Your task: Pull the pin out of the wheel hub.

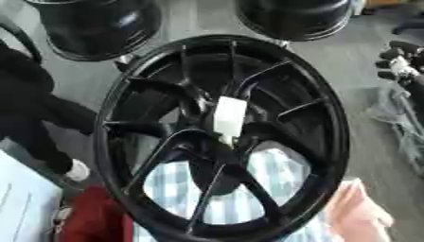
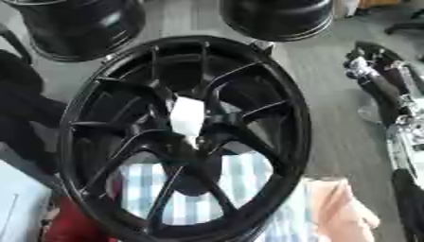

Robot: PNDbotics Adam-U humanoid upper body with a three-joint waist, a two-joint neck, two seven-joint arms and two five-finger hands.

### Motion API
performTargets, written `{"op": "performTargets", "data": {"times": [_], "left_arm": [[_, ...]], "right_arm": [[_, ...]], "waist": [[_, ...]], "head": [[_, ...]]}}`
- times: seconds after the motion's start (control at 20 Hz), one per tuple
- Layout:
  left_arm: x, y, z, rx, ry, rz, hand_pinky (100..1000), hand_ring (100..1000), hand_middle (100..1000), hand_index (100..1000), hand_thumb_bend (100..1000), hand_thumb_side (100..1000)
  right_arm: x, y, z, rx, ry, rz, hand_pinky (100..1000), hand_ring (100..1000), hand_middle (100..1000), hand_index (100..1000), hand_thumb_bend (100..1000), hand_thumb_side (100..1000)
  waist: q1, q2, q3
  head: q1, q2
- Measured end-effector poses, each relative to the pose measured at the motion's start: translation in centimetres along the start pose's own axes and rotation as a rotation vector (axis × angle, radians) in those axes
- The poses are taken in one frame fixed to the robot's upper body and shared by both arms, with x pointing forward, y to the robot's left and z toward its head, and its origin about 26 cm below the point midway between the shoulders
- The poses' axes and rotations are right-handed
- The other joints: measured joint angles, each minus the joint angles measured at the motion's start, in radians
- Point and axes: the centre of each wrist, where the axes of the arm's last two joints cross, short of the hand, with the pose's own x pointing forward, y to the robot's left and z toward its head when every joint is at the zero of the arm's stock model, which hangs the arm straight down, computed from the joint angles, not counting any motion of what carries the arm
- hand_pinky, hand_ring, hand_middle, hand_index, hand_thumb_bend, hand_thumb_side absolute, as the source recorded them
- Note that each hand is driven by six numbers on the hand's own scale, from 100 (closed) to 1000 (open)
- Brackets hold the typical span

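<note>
The white pin (image 1: 228,117) still sits in the middle of the big black wheel hub (image 1: 319,118). The right hand (image 1: 401,65) waits by the wheel's right side with fingers wide open, holding nothing. I think it must reach in next and pinch the pin.

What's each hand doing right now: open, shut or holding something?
Left hand: not in view.
Right hand: at the right edge, apart from the wheel; wide open.

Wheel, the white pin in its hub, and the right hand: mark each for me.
wheel (image 1: 327,113): left eye view, on the right side of its black rim.
white pin (image 1: 228,117): left eye view, middle of its body.
right hand (image 2: 368,64): right eye view, on its dark fingers.
</note>
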Motion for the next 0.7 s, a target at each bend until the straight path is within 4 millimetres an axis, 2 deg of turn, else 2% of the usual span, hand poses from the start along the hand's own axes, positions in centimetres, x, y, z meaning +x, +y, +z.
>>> {"op": "performTargets", "data": {"times": [0.45, 0.7], "left_arm": [[0.0, 0.0, 0.0, -0.001, 0.001, 0.0, 723, 784, 700, 749, 277, 585], [-0.21, -0.14, 0.12, -0.016, 0.01, -0.002, 723, 785, 700, 750, 276, 588]], "right_arm": [[-0.07, -0.01, 0.0, 0.0, 0.006, 0.0, 784, 762, 691, 813, 110, 418], [-0.5, -0.06, 0.01, -0.002, 0.025, -0.001, 784, 763, 693, 814, 109, 418]], "waist": [[0.0, -0.003, 0.003], [0.0, -0.035, 0.004]], "head": [[0.002, 0.001], [0.004, 0.024]]}}
